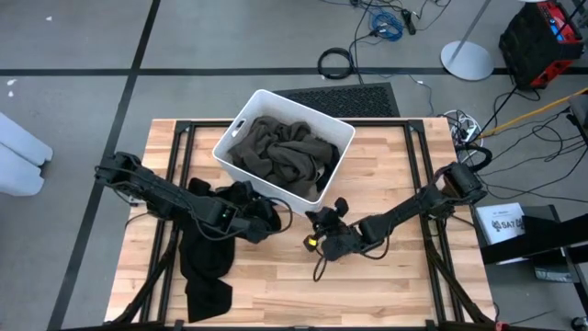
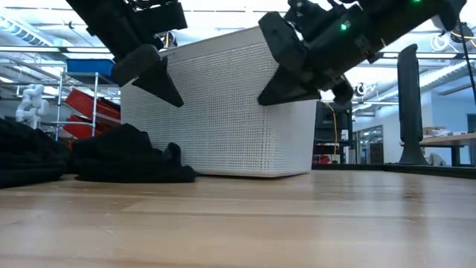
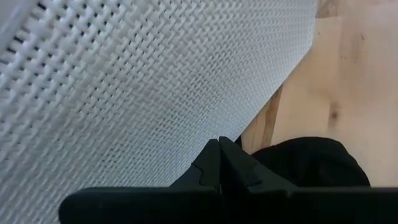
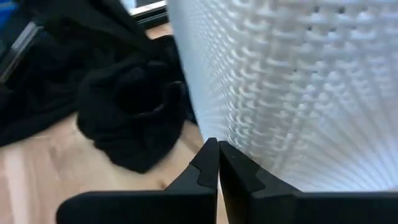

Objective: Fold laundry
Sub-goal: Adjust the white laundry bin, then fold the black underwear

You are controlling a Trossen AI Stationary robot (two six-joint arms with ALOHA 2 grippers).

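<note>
Black laundry (image 1: 207, 262) lies spread over the table's left near part. A bunched black piece (image 2: 126, 156) rests on the wood against the near wall of the white bin (image 1: 241, 119). A dark olive-grey garment (image 1: 280, 152) fills the bin. My left gripper (image 2: 176, 101) is shut and empty, raised off the table, its tip slanting down just before the bin wall, above the black piece (image 3: 311, 165). My right gripper (image 2: 262, 100) is shut and empty too, at the same height to the right, pointing at the bin wall (image 4: 298, 93), with the black piece (image 4: 130, 118) beside it.
The bin stands at the table's far middle, its perforated near wall (image 3: 155, 81) close in front of both grippers. Bare wood (image 1: 395, 276) stretches over the near right part of the table. More dark cloth (image 2: 26, 152) lies at the left edge.
</note>
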